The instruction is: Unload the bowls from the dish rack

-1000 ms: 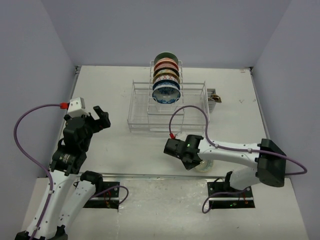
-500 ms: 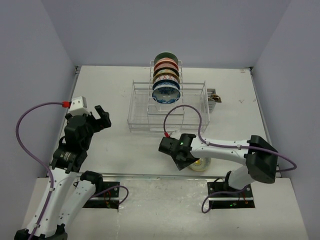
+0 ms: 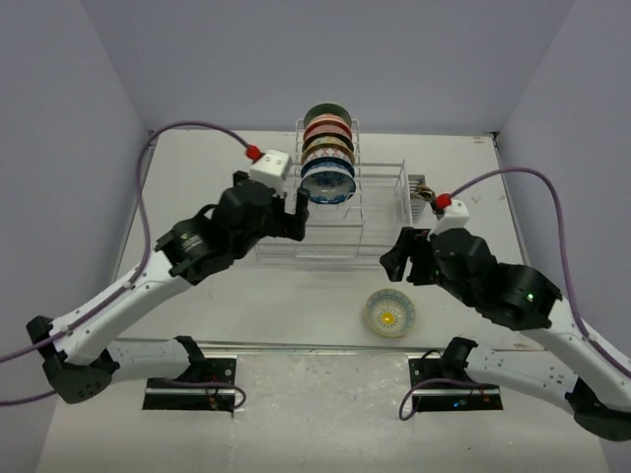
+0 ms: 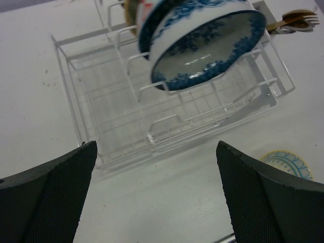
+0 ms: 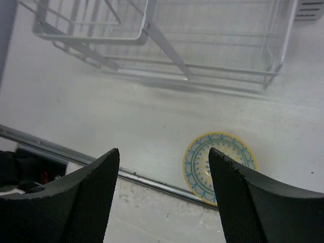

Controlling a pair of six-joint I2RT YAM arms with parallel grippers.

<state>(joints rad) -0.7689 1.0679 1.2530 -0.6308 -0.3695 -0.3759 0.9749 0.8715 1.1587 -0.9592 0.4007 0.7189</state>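
The dish rack stands mid-table with several patterned bowls on edge in its central row. The front one is the blue mosaic bowl, filling the top of the left wrist view. My left gripper hovers just in front of and left of that bowl, open and holding nothing. A yellow-centred bowl lies flat on the table near the front edge. My right gripper hangs above and behind it, open and empty, with the bowl partly behind its right finger.
A small side caddy on the rack's right end holds wooden utensils. A metal strip marks the table's front edge. Grey walls close in the back and both sides. Purple cables loop over both arms.
My right gripper opened, left the yellow-centred bowl on the table and drew back up to the right. My left arm swung from the left side over to the front of the rack.
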